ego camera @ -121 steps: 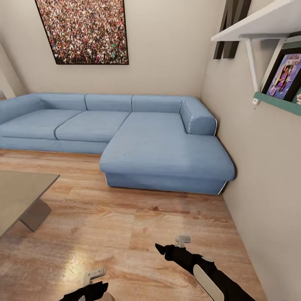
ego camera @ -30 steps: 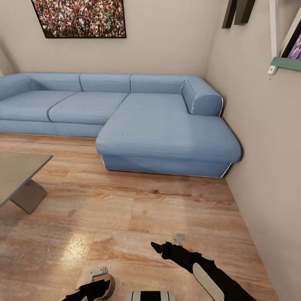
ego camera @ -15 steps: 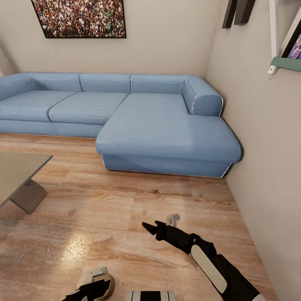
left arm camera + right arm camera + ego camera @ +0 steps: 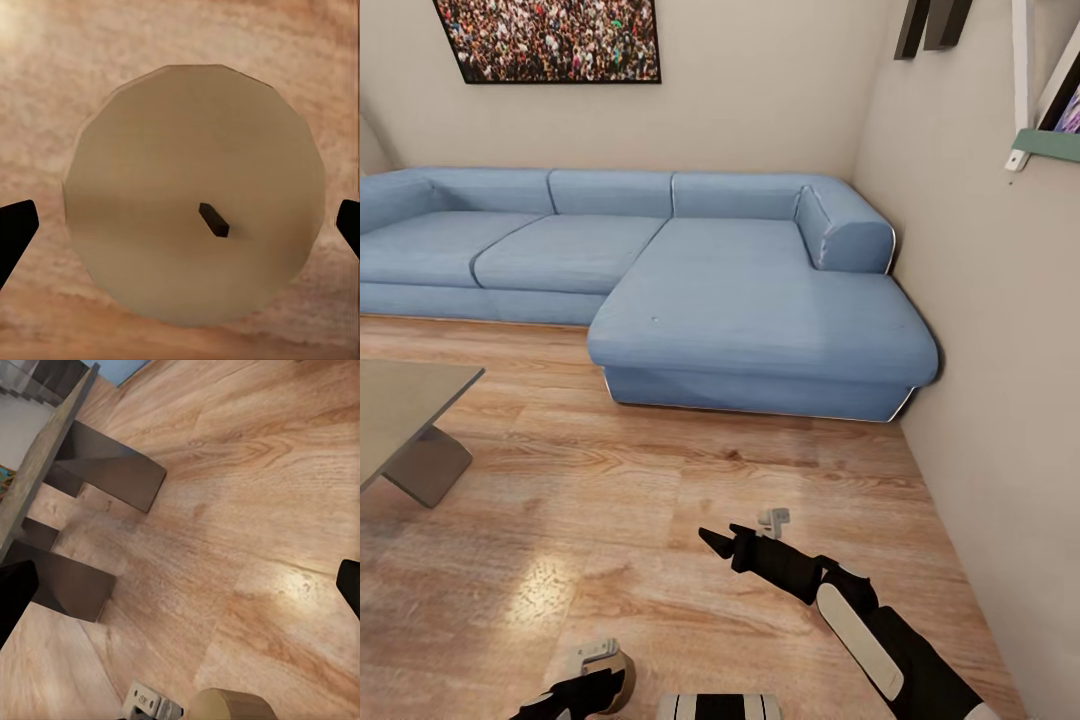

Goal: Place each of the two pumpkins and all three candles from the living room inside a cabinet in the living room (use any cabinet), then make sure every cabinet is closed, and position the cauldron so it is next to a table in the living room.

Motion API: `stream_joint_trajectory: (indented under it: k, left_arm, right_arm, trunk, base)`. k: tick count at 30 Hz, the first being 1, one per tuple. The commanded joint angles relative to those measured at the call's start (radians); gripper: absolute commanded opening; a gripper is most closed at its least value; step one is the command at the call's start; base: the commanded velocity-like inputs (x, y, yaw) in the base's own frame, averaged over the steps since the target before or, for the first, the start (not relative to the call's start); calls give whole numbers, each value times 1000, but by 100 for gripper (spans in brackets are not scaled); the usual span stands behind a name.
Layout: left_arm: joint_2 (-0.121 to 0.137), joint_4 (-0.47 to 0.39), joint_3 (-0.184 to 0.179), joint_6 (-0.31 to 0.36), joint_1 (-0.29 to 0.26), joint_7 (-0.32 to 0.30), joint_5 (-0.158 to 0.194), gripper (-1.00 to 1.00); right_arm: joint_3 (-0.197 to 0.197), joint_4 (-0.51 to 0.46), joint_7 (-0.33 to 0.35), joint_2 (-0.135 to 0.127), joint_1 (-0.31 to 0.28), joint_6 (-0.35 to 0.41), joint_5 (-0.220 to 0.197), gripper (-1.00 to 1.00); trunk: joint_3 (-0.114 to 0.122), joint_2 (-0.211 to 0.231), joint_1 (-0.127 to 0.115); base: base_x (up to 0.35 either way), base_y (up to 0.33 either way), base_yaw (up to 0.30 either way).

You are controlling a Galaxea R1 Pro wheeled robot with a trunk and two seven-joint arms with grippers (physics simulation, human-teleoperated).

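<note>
Warm light-brown wooden plank floor [image 4: 690,500] underfoot, glossy in patches. Resting on it: a long blue L-shaped fabric sofa [image 4: 760,310] against the walls, and a grey-topped low table [image 4: 400,400] on angled dark legs.

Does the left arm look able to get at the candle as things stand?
Probably yes: the left wrist view looks straight down on the candle, which sits between the left gripper fingertips, over bare wooden floor, with nothing between.
</note>
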Motion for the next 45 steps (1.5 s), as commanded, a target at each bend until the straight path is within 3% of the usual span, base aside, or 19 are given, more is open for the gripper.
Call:
stream_joint_trajectory:
  k: [1, 6, 10, 21, 24, 45]
  left_arm:
    - [0, 1, -8, -3, -1, -3, 10, 100]
    - [-1, 1, -8, -4, 0, -3, 10, 100]
    - [-1, 1, -7, -3, 1, -3, 10, 100]
    - [-1, 1, -7, -4, 1, -3, 10, 100]
    - [-1, 1, -8, -4, 1, -3, 10, 100]
    - [-1, 1, -8, -4, 1, -3, 10, 100]
  right_arm:
    - [1, 0, -1, 0, -1, 5, -9, 100]
    - [1, 0, -1, -1, -1, 5, -8, 100]
    - [1, 0, -1, -3, -1, 5, -8, 100]
    - [1, 0, -1, -3, -1, 5, -8, 100]
    - [1, 0, -1, -3, -1, 5, -7, 100]
    - [1, 0, -1, 1, -1, 5, -7, 100]
  trunk:
    - [-1, 0, 0]
    - [-1, 0, 0]
    - [-16, -1, 2]
    - [-16, -1, 2]
    - [-28, -2, 3]
    - [-28, -2, 3]
  base:
    - [0, 0, 0]
    - [0, 0, 0]
    - [0, 0, 0]
    - [0, 0, 0]
    - [0, 0, 0]
    - [26, 0, 0]
